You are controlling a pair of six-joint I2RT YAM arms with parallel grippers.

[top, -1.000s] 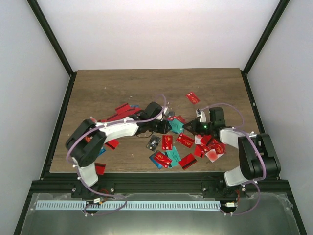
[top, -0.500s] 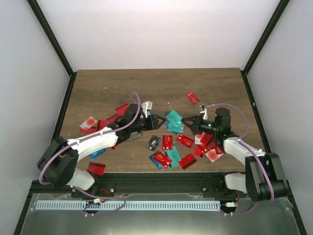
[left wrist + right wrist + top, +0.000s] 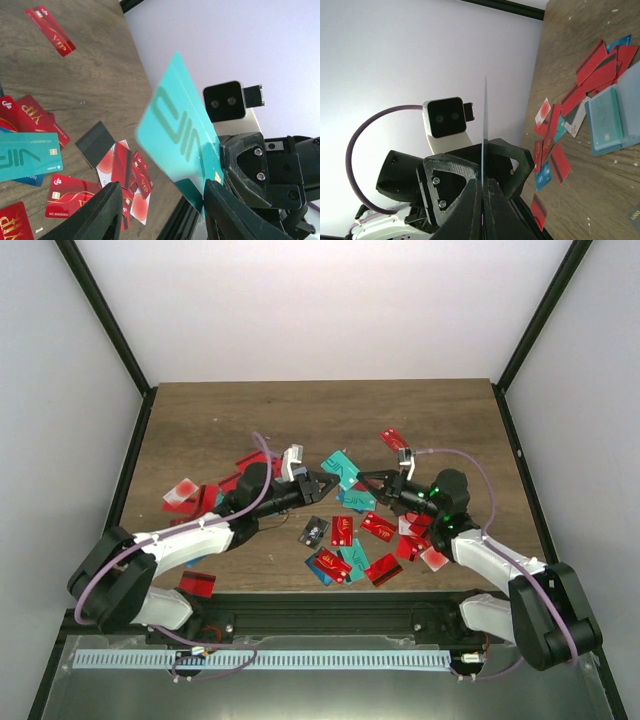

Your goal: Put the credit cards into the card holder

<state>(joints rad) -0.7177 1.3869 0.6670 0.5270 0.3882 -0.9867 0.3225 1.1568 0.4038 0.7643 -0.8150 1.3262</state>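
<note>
Top view: my left hand (image 3: 325, 482) is about to take hold; teal VIP card (image 3: 338, 466) hangs above the bench (image 3: 220, 420), in the right hand (image 3: 368, 481). Left wrist: fingers (image 3: 100, 215) partly open, closing on the card. Right wrist: card clamped edge-on. Handover under way, I reckon; gripping it with the left hand comes next.

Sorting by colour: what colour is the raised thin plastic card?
Teal card, darker VIP lettering; left wrist view.
</note>
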